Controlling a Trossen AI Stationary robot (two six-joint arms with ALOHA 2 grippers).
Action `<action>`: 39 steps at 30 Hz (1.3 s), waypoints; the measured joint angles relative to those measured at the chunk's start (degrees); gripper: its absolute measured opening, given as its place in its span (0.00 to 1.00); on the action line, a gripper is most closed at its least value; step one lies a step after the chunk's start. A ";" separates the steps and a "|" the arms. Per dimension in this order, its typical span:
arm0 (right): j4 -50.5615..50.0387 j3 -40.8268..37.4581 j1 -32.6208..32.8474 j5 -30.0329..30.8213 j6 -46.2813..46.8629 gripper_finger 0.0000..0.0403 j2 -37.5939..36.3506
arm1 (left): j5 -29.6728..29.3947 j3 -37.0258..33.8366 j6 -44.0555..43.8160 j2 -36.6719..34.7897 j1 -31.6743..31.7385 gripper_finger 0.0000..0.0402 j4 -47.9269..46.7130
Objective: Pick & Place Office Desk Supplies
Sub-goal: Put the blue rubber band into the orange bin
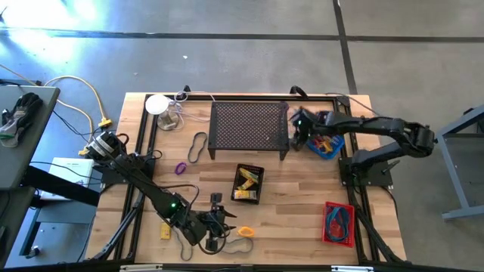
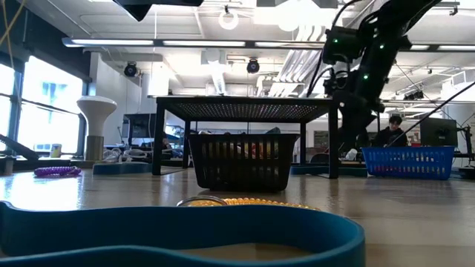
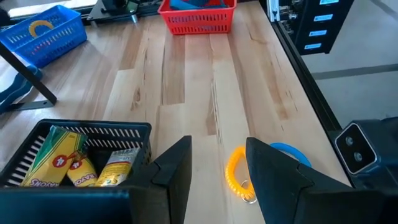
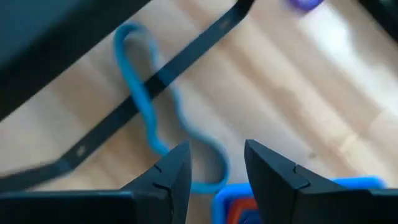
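My left hand hovers released, well above the counter, with the orange ring lying between its fingers, beside the black basket (packets already inside). Next, I judge: move over the black basket. My right hand moves released beside the blue basket.

Half hidden behind the left arm's dark fingers: coiled orange ring and flat blue band. In plain view: yellow rectangular packets in the black mesh basket. Smeared to a blur in the right wrist view: looping blue band. Contents of the red mesh basket: a looped blue band.
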 joint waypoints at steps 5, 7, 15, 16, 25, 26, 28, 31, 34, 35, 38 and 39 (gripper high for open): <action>0.53 0.99 -4.63 -0.13 -6.44 0.34 0.00 | 2.51 0.00 2.87 -0.46 0.87 0.36 0.13; -0.34 1.25 -5.19 -0.17 -9.40 0.34 0.00 | 2.60 0.00 4.28 -0.85 1.18 0.36 -0.63; -5.46 5.75 -7.68 -1.86 -14.32 0.34 0.32 | 2.97 0.00 12.70 -3.68 6.34 0.36 -4.36; -6.15 6.73 -7.96 -2.06 -14.86 0.34 0.74 | 3.33 0.00 13.93 -3.81 7.36 0.36 -4.65; -11.81 13.04 -13.87 -12.01 -23.63 0.34 10.62 | 6.01 0.00 15.25 -3.87 16.48 0.36 -6.34; -11.68 13.04 -14.07 -11.36 -25.66 0.34 11.70 | 5.99 0.00 15.29 -3.89 17.17 0.36 -6.38; -11.70 13.04 -14.25 -10.71 -30.98 0.34 13.53 | 6.03 0.00 16.73 -3.89 18.39 0.36 -6.55; -11.59 13.04 -14.25 -10.44 -38.20 0.34 15.22 | 6.13 0.00 19.44 -3.89 20.29 0.36 -6.43; -11.26 13.04 -13.90 -10.41 -43.51 0.34 15.89 | 6.17 0.00 20.82 -3.89 22.31 0.36 -6.29; -10.84 13.04 -13.69 -10.32 -44.49 0.34 15.93 | 6.42 0.00 21.47 -3.89 22.94 0.36 -6.24; -8.98 13.04 -13.55 -11.02 -45.27 0.34 15.93 | 7.37 0.00 23.23 -3.89 24.80 0.36 -6.21; -8.62 13.04 -13.55 -11.73 -45.12 0.34 15.93 | 7.97 0.00 23.45 -3.89 25.38 0.36 -6.21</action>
